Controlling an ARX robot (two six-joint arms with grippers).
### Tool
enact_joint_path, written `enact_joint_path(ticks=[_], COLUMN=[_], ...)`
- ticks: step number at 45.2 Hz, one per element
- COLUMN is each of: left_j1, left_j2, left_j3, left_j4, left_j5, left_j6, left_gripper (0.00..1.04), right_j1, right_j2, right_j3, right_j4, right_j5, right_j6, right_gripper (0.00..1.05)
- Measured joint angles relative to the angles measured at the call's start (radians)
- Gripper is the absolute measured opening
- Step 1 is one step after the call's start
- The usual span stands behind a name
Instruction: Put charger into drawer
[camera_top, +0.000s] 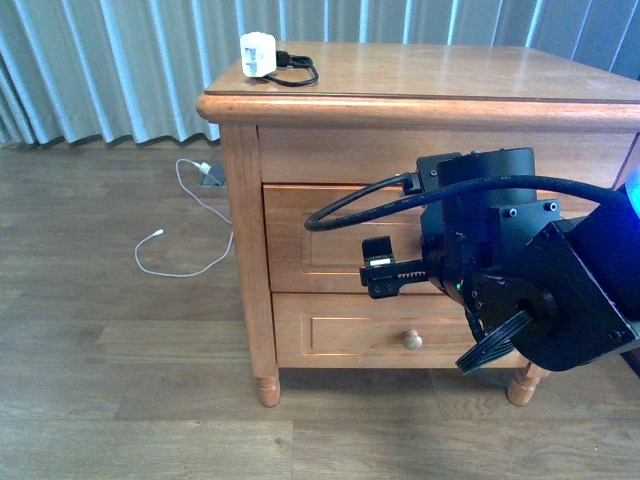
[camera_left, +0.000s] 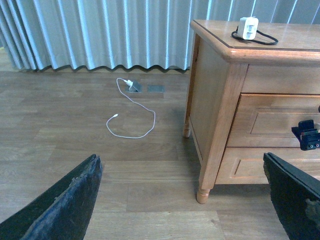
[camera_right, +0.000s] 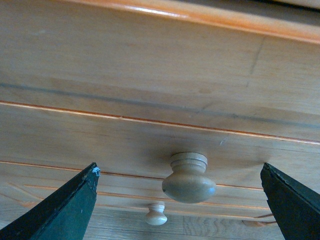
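The charger (camera_top: 258, 54), a white cube with a black coiled cable (camera_top: 296, 71), lies on the nightstand's top near its left front corner; the left wrist view shows the charger (camera_left: 248, 28) too. The drawer (camera_top: 318, 242) is the upper one and stands closed. My right gripper (camera_top: 380, 268) is open in front of the drawer's panel. In the right wrist view the drawer's round knob (camera_right: 189, 178) sits between the fingers of the right gripper (camera_right: 179, 172), untouched. My left gripper (camera_left: 182, 200) is open over the floor, left of the nightstand, holding nothing.
A long thin white cable (camera_top: 180, 240) lies on the wood floor left of the nightstand, running to a floor socket (camera_left: 134, 86). The lower drawer (camera_top: 345, 335) with its knob (camera_top: 412, 340) is closed. Curtains (camera_top: 120, 70) hang behind. A nightstand leg (camera_left: 202, 192) stands near my left gripper.
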Motion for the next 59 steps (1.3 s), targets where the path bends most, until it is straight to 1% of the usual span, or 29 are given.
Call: enact_joint_path(ticks=[10,15,18,21,22,23,26,29,34,37,41,44,59], left_j1=[0.000,0.000,0.000,0.000,0.000,0.000,0.000,0.000,0.000,0.000,0.000,0.000,0.000], left_j2=[0.000,0.000,0.000,0.000,0.000,0.000,0.000,0.000,0.000,0.000,0.000,0.000,0.000], left_j3=[0.000,0.000,0.000,0.000,0.000,0.000,0.000,0.000,0.000,0.000,0.000,0.000,0.000], left_j4=[0.000,0.000,0.000,0.000,0.000,0.000,0.000,0.000,0.000,0.000,0.000,0.000,0.000], left_j5=[0.000,0.000,0.000,0.000,0.000,0.000,0.000,0.000,0.000,0.000,0.000,0.000,0.000], left_j6=[0.000,0.000,0.000,0.000,0.000,0.000,0.000,0.000,0.000,0.000,0.000,0.000,0.000], left_gripper=[0.99,0.99,0.99,0.99,0.99,0.99,0.99,0.99,0.99,0.99,0.99,0.99,0.99], right_j1=[0.000,-0.001,-0.001,-0.001,-0.001,-0.001,-0.001,-0.001,0.000,0.000,0.000,0.000,0.001], right_j2=[0.000,0.000,0.000,0.000,0.000,0.000,0.000,0.000,0.000,0.000,0.000,0.000,0.000], right_j3=[0.000,0.000,0.000,0.000,0.000,0.000,0.000,0.000,0.000,0.000,0.000,0.000,-0.005], right_j4=[0.002,0.002,0.003,0.004,0.004,0.004,0.006,0.006,0.007,0.008,0.008,0.008,0.011], right_j5=[0.001,0.004,0.006,0.008,0.008,0.008,0.007,0.007,0.004,0.005,0.008,0.006,0.006], right_j6=[0.000,0.000,-0.001,-0.002,-0.002,-0.003,-0.006,-0.011,-0.013,-0.013,-0.018,-0.021,-0.026], right_gripper=[0.96,0.91,0.78,0.70,0.64,0.62,0.47,0.41,0.45,0.41,0.27,0.24,0.23])
